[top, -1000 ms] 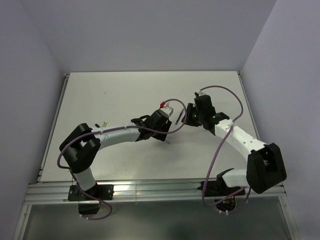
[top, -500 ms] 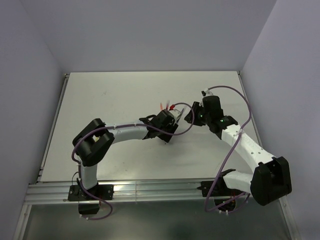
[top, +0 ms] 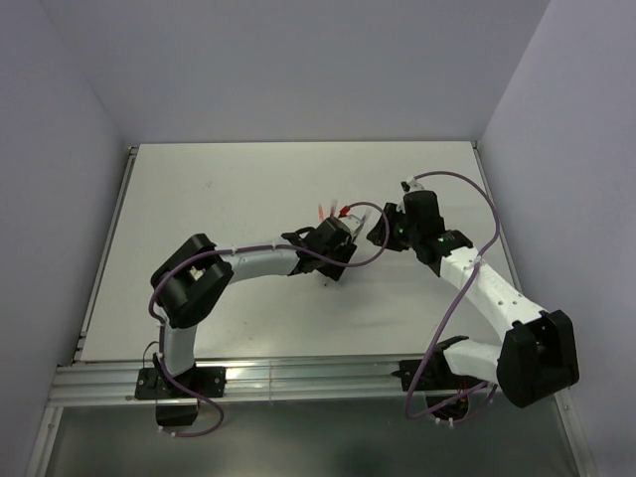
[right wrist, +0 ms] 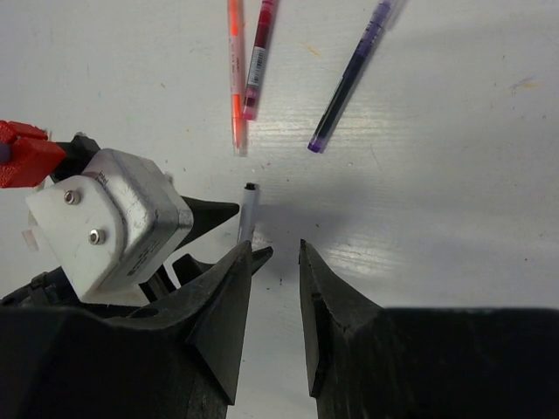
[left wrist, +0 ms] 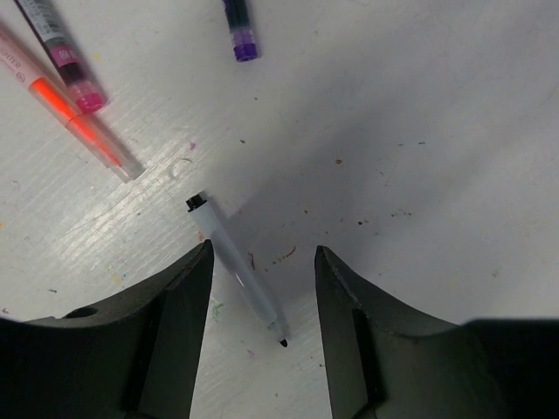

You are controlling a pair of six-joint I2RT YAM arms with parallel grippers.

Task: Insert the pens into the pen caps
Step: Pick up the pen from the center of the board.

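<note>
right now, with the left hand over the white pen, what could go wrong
1. The white pen lies slanted between the fingers of the open left hand; closing could spin it rather than grip it squarely.
2. The right hand hangs right beside the left one; if either moves, they might bump.
3. The orange pen lies near; a sideways slip could knock it.

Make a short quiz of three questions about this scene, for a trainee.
1. True or false: the thin white pen with a black tip lies between the left arm's open jaws.
2. Which lies right beside the thin translucent orange pen? A: the red pen with a pink end. B: a green marker. C: a black cap.
3. How many pens show in the right wrist view?
Key: 1 true; 2 A; 3 four.
</note>
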